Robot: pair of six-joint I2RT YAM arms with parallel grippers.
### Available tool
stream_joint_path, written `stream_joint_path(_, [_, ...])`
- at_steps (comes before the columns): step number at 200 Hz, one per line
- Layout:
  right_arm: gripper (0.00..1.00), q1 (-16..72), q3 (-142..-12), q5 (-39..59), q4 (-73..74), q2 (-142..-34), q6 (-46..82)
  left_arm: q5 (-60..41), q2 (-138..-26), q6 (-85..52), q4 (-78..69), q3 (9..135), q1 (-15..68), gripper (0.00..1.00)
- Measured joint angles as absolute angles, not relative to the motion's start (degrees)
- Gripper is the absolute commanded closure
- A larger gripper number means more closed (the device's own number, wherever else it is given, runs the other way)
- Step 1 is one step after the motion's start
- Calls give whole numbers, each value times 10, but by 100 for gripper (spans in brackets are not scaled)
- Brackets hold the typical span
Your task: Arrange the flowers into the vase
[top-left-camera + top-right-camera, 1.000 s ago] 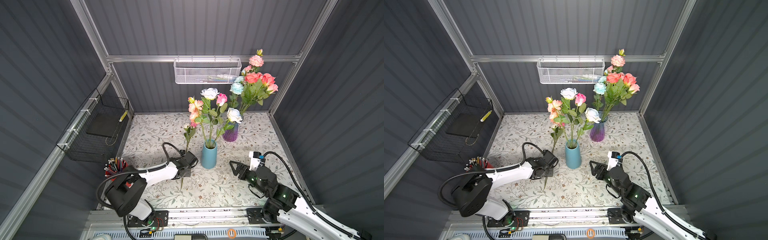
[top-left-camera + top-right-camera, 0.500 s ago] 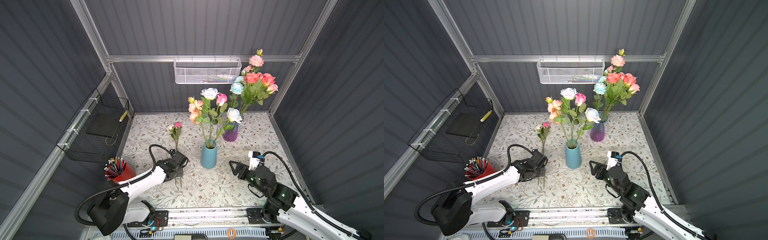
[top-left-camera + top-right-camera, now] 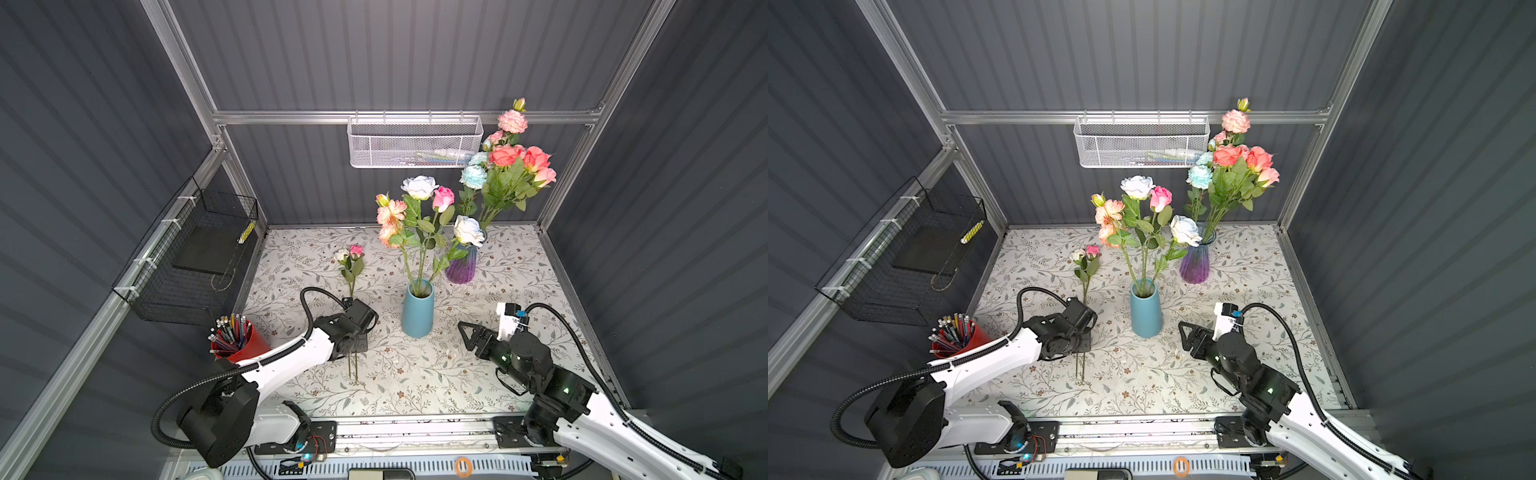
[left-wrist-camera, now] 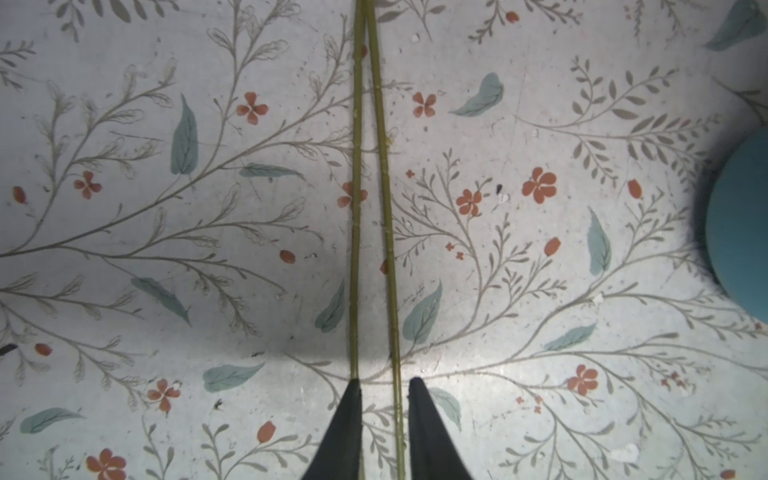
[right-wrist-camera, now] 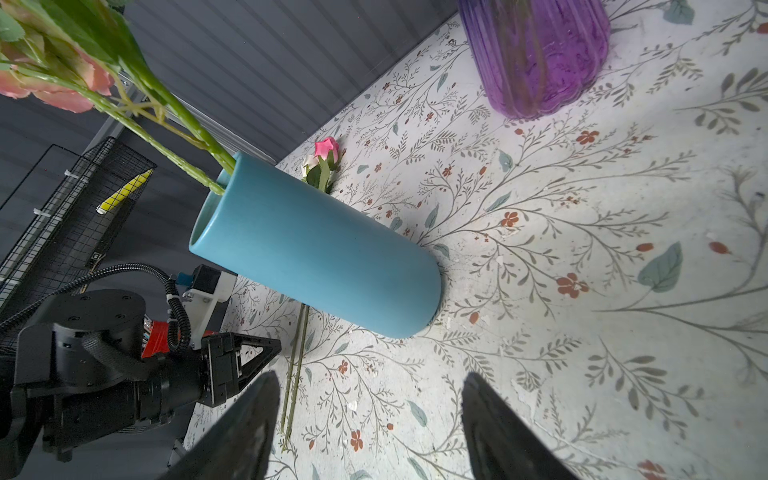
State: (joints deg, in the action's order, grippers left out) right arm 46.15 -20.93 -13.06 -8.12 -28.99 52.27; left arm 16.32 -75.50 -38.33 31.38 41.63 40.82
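— Where's the loose flower (image 3: 351, 259)?
— Flat on the table (image 3: 498, 374), left of the blue vase (image 3: 417, 313). One stem (image 4: 387, 232) runs between the jaws of the left gripper (image 4: 384, 386) (narrowly parted).
— Right gripper (image 5: 370, 378)?
— Spread wide, empty, near the vase.

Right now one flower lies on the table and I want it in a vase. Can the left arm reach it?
Probably yes: the left gripper sits over the flower, jaws slightly apart with one stalk between them, nothing on top.
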Motion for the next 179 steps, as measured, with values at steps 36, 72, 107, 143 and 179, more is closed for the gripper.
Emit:
stream_joint_path(36, [29, 462, -209, -128, -76, -295, 523, 145, -804, -383, 304, 416, 408, 83])
stream_joint_path(72, [29, 462, -209, -128, -77, -291, 523, 132, -839, -382, 298, 416, 408, 81])
stream_joint_path(107, [28, 461, -209, -128, -77, -285, 524, 137, -845, -383, 290, 417, 408, 100])
stream_joint_path(143, [28, 461, -209, -128, -79, -284, 523, 143, -850, -379, 291, 424, 408, 100])
stream_joint_path(179, [29, 461, -209, -128, -84, -273, 523, 150, -814, -374, 333, 437, 408, 100])
